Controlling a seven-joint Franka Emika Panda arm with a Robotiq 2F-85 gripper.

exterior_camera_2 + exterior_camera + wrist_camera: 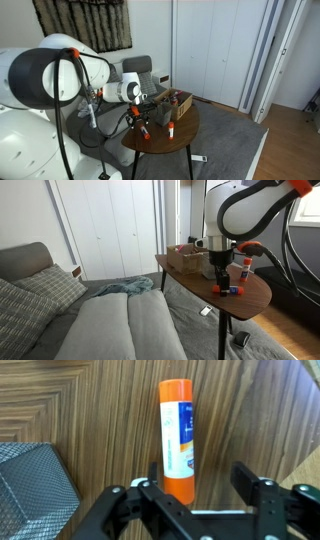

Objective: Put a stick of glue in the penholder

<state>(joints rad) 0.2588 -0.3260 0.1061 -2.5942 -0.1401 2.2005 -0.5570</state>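
In the wrist view a stick of glue (176,440) lies on the wooden table (90,410). It has orange ends and a blue and white label. My gripper (203,482) is open and low over it. The stick's near end sits between the fingers, close to one finger and apart from the other. The grey wire-mesh penholder (35,490) stands just beside the gripper at the lower left edge. In both exterior views the gripper (222,278) (140,122) points down at the small round table.
A second glue stick, white with an orange cap (243,270) (171,128), stands upright near the gripper. A low brown box (185,258) (173,102) sits on the table's far part. A grey sofa (110,320) is beside the table (255,298).
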